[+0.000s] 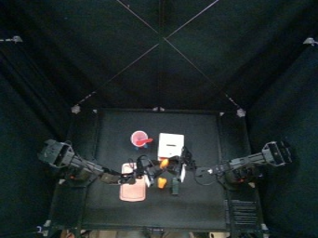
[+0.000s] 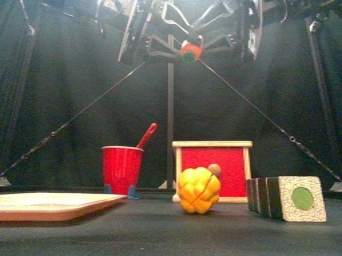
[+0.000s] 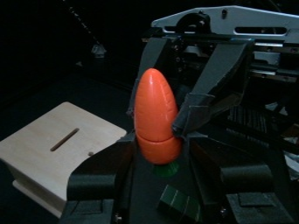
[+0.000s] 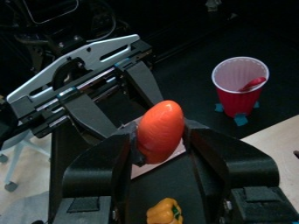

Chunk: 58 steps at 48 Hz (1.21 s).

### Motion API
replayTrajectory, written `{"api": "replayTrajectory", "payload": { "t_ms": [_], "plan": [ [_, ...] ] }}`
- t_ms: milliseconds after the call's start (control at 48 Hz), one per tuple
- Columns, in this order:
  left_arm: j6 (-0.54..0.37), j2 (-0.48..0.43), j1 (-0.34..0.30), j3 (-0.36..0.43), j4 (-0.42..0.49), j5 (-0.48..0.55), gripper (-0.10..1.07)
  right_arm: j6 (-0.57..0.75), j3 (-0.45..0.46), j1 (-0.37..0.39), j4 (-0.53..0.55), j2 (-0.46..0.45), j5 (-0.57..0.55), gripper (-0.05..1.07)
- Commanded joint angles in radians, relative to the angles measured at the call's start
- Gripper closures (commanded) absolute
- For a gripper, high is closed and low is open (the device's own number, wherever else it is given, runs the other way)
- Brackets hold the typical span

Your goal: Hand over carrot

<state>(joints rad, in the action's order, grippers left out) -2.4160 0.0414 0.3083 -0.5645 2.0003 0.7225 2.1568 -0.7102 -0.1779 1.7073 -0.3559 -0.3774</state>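
Left gripper (image 3: 163, 171), seen from my remote station, stands open around the stubby green end of the small bright-orange plastic carrot (image 3: 156, 109), high over the black table (image 2: 160, 238), tip pointing away from its wrist. I read that pose as a handover: the tip is left for the other arm to hold. Right gripper (image 4: 162, 144) comes in from the opposite side and reaches around that tip, so the two tools meet head-on with the carrot bridging them. The right one has actually closed on it; its wrist view shows the carrot filling the gap, but the contact lines are lost in shadow.

Well below, clear of the exchange, stand the props: a red plastic cup (image 4: 239, 83) with a red utensil in it, a yellow toy pepper (image 2: 198, 190), a wooden frame with a red panel (image 2: 214, 170) behind it, a flat salmon-pink tray (image 2: 54, 205) and a dark box with a green disc on its face (image 2: 294, 198). A pale wooden box with a slot (image 3: 65, 144) shows under the left wrist.

From the front, both grippers are cut off at the upper edge, with the carrot's orange body and green end showing between them. From above, the handover is too small to read. The carrot's green end is hidden from the right wrist.
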Motion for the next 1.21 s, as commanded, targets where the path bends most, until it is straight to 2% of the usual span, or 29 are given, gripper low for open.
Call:
{"api": "replayTrajectory", "payload": {
  "t_ms": [0,125,271,1062,1188],
  "plan": [
    [-0.003,0.009,-0.002,0.012,0.003,0.014,0.15,-0.003,0.015,0.002,-0.002,-0.015,0.0,0.31],
    [-0.002,0.009,0.0,0.011,0.002,0.014,0.02,-0.003,0.015,0.002,-0.002,-0.017,0.0,0.31],
    [-0.003,0.009,0.008,0.008,0.003,0.02,-0.04,-0.005,0.014,0.002,0.0,-0.017,0.0,0.31],
    [0.002,0.02,0.04,-0.029,-0.037,0.055,-0.05,-0.008,0.0,0.002,-0.012,-0.025,0.0,0.31],
    [0.002,0.029,0.051,-0.044,-0.066,0.055,-0.05,-0.011,-0.003,0.002,-0.011,-0.026,0.0,0.31]
  ]
}}
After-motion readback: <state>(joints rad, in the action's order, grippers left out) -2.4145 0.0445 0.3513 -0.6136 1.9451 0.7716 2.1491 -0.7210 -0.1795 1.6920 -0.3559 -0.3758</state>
